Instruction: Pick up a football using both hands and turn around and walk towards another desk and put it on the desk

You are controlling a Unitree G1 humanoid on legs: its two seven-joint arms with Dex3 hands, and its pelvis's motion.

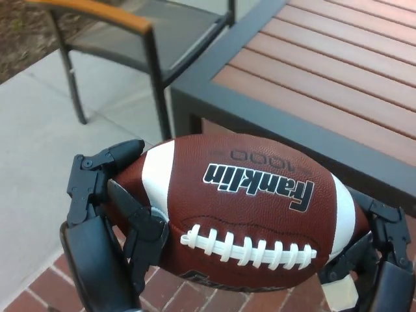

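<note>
The football (240, 214) is being held lengthwise between both hands, laces facing up and the "Franklin 1000" print reading upside down to the camera. The left hand (110, 208) is gripping the ball's left end, fingers (144, 234) wrapping its near side and a digit lying over the lower end of the left white stripe. The right hand (377, 240) is cupping the ball's right end. Beyond the football, the desk (325, 71), dark-framed with reddish wooden slats, is occupying the upper right. A chair (130, 39) with a wooden armrest is standing beyond the football's left end, on pale concrete paving (39, 143). Red brick paving (188, 292) is showing beneath the football.
</note>
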